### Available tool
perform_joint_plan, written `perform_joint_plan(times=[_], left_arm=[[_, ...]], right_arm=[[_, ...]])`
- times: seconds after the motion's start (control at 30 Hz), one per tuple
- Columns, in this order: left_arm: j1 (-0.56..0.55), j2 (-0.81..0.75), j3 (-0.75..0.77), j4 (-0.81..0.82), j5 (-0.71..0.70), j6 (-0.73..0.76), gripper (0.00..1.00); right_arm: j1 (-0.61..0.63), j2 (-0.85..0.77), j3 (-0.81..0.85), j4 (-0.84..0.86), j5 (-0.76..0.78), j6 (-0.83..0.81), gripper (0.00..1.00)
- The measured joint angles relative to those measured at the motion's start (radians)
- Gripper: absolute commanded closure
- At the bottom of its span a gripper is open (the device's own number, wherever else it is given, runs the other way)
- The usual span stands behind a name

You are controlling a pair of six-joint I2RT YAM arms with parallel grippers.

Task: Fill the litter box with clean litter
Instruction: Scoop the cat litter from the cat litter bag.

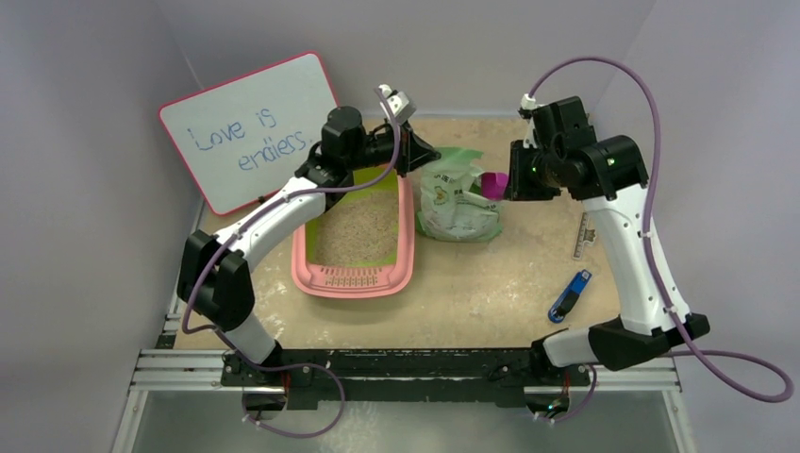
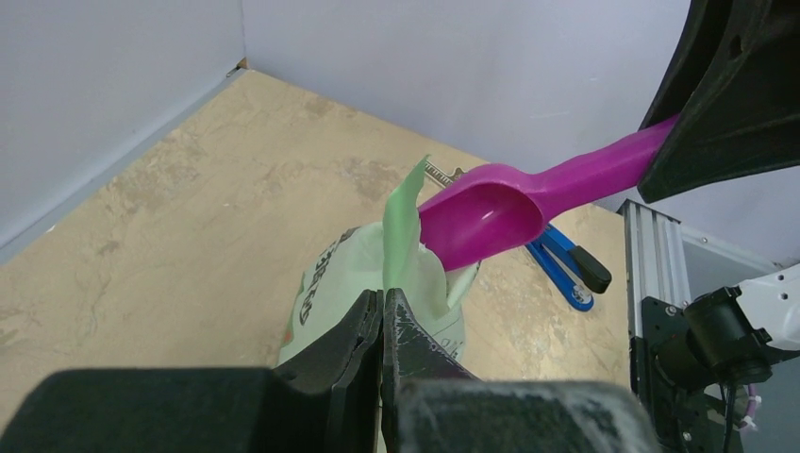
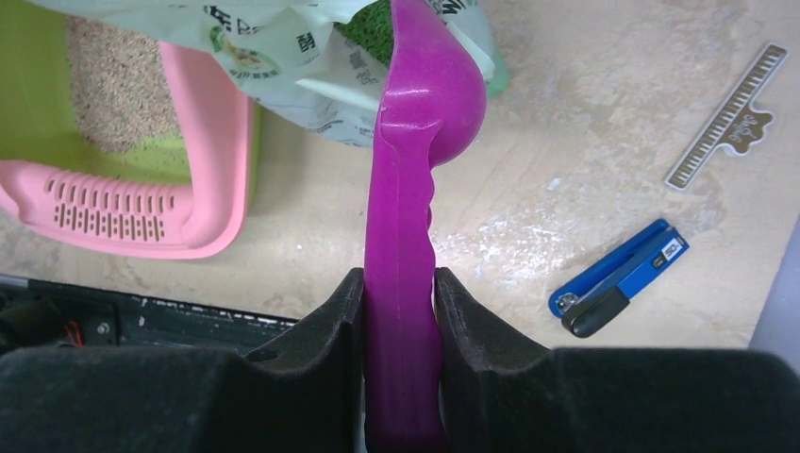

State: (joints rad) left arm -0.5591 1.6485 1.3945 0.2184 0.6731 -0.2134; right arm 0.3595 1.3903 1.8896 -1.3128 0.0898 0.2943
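Left wrist: our left claw [image 2: 384,307] pinches the bag [image 2: 332,278] open so the right claw's [image 3: 399,293] gripped scoop [image 2: 486,212] can enter.

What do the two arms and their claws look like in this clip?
The left arm and right arm both have white links with black joints and bases. A purple cable loops along each. The left claw and right claw are black, wedge-shaped and matte. No markings show.
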Motion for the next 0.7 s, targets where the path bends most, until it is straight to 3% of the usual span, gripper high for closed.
perform_joint_plan(times=[0.23,0.53,0.7], left_arm=[[0.0,-0.011,-0.014,0.011,0.001,-0.014,1.0],[0.0,-0.022,-0.035,0.043,0.003,-0.039,1.0],[0.0,-0.022,-0.035,0.046,0.003,-0.04,1.0]], right_arm=[[0.0,0.034,0.078,-0.036,0.021,-0.004,1.0],[-0.019,0.049,0.161,-0.047,-0.097,-0.007,1.0],[-0.021,0.043,0.113,-0.039,-0.137,-0.023,1.0]])
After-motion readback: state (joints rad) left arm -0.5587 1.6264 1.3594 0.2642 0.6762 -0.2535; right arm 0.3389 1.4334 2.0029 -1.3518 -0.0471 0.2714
